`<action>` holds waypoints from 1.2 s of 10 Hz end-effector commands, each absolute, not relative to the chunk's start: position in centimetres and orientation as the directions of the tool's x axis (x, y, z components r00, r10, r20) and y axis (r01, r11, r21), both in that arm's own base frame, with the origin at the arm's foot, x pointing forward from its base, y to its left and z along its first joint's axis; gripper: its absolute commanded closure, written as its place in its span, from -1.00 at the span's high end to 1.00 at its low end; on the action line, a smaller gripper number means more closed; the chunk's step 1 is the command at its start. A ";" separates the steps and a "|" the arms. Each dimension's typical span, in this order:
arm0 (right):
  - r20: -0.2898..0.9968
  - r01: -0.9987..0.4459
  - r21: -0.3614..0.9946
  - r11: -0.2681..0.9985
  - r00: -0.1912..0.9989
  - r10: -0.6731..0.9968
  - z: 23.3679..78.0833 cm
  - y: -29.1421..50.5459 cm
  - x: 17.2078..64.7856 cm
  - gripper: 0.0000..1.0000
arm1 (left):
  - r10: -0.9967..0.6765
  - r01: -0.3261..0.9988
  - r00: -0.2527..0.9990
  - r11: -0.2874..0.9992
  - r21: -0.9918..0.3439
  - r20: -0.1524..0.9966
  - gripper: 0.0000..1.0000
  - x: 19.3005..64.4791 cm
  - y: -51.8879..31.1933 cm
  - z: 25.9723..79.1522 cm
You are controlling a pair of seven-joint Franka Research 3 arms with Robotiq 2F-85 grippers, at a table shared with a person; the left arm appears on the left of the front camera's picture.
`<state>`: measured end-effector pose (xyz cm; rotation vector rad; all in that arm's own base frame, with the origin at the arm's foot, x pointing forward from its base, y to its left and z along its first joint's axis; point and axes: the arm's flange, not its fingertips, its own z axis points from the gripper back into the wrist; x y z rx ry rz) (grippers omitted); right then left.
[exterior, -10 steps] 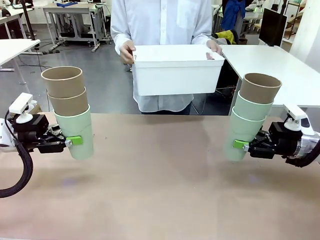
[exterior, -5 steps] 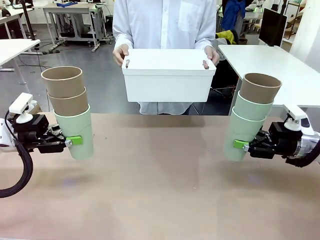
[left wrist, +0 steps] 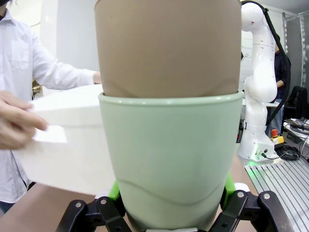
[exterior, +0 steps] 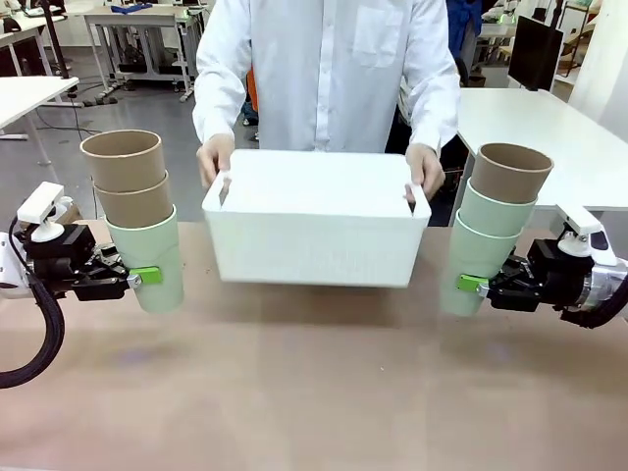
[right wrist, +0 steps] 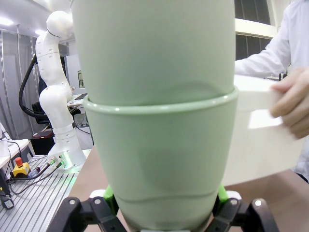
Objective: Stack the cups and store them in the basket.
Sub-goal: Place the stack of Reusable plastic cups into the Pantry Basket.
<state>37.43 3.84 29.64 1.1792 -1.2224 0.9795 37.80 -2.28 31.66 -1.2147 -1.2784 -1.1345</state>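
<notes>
My left gripper is shut on the bottom mint cup of a stack with two tan cups nested above, held off the table at the left. In the left wrist view that mint cup sits between my green pads with a tan cup in it. At the right, my right gripper is shut on a mint cup carrying another mint cup and a tan cup. The right wrist view shows both mint cups close up. A person holds the white basket by its ends, low over the table's far middle.
The brown table has free room in front of the basket and between my arms. The person's hands grip the basket's short sides. Other white tables stand in the background.
The person has stepped closer and lowered the basket from chest height down toward the table's far middle. Both arms and their cup stacks have stayed still.
</notes>
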 end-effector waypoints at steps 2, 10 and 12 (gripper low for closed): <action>0.993 -0.980 0.115 0.161 0.107 -0.058 30.1 3.8 37.5 0.69 | 0.069 0.999 -0.002 0.053 -0.002 0.998 0.71 37.8 -2.4 32.2; 0.993 -0.980 0.115 0.161 0.107 -0.058 30.1 3.8 37.5 0.69 | 0.069 0.999 -0.002 0.053 -0.002 0.998 0.71 37.8 -2.4 32.2; 0.993 -0.980 0.115 0.161 0.107 -0.058 30.1 3.8 37.5 0.69 | 0.069 0.999 -0.002 0.053 -0.002 0.998 0.71 37.8 -2.4 32.2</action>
